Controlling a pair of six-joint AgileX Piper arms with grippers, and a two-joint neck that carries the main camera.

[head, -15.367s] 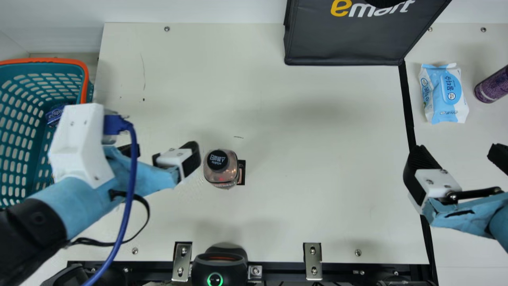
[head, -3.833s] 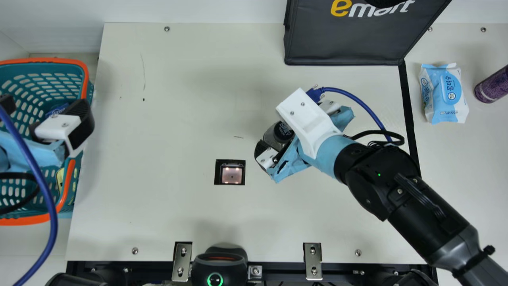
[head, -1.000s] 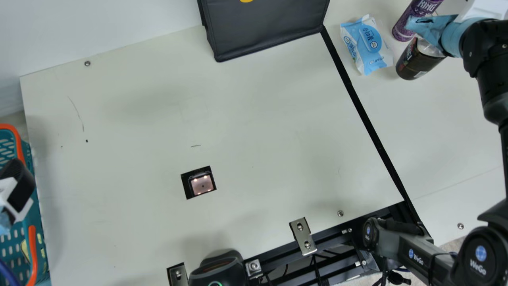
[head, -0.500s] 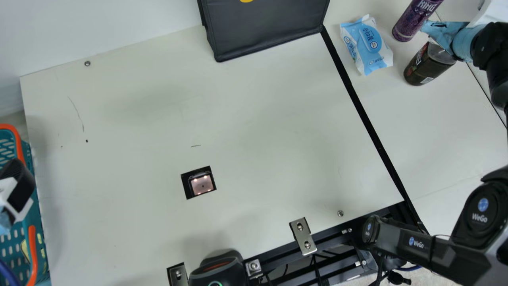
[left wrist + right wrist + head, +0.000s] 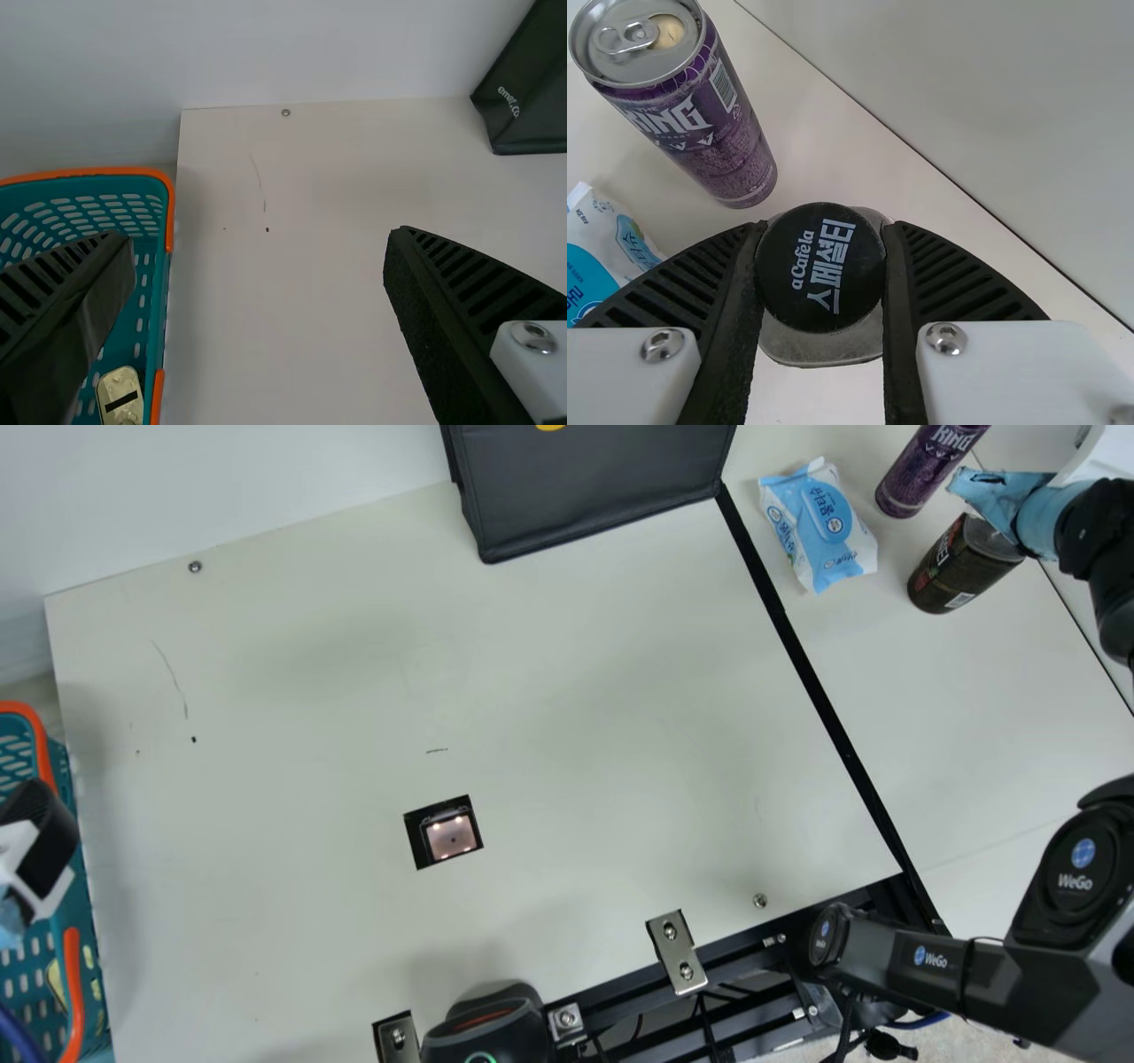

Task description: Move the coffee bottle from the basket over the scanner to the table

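The coffee bottle, dark with a clear upper part, is at the table's far right beside the purple can. My right gripper is at its top in the main view. In the right wrist view my right gripper is shut on the coffee bottle, one finger on each side of its black cap. Whether its base rests on the table I cannot tell. My left gripper is over the basket's edge; in the left wrist view my left gripper stands open and empty. The scanner window lies bare.
Blue wipes pack and purple can lie close to the bottle. A black bag stands at the back. At the front edge are a handheld scanner and metal brackets. A yellow item lies in the basket.
The bottle, at the scanner window first, has gone far right in my right gripper, shifting slightly in the last second. My left gripper has moved from beside the bottle to the basket. The camera has turned.
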